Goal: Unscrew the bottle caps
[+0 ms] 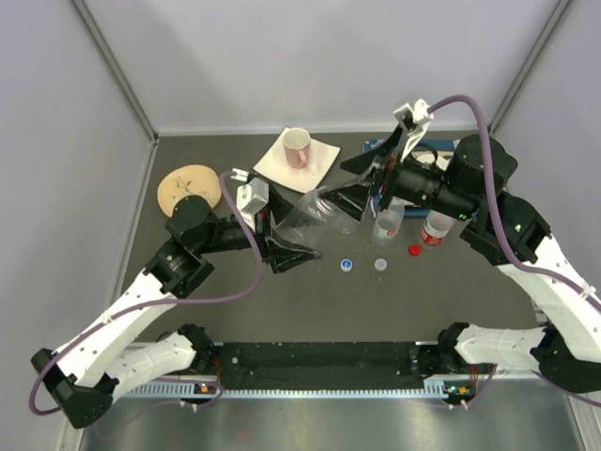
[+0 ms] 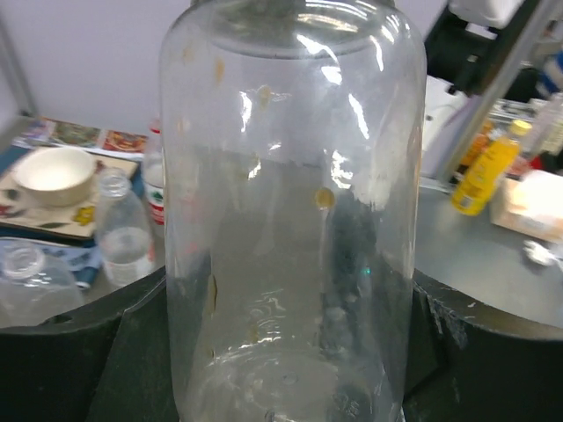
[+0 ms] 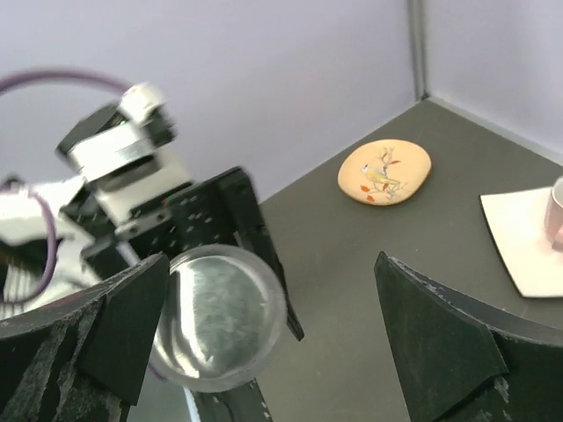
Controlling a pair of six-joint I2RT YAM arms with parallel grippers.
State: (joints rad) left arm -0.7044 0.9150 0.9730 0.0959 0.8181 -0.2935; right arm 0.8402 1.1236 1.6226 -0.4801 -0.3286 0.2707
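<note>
Standing bottles (image 1: pixel 387 225) and loose caps (image 1: pixel 380 265) block the table's (image 1: pixel 282 310) right-centre.

A pink mug (image 1: pixel 297 147) stands on a white square napkin (image 1: pixel 324 158) at the table's (image 1: pixel 310 301) far edge; a tan oval bird-painted dish (image 1: pixel 188 188) lies far left.

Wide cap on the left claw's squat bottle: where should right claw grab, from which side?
Pinch the wide cap across its round rim, coming end-on along the neck axis: the left claw holds the squat bottle tilted, cap facing the open right claw.
</note>
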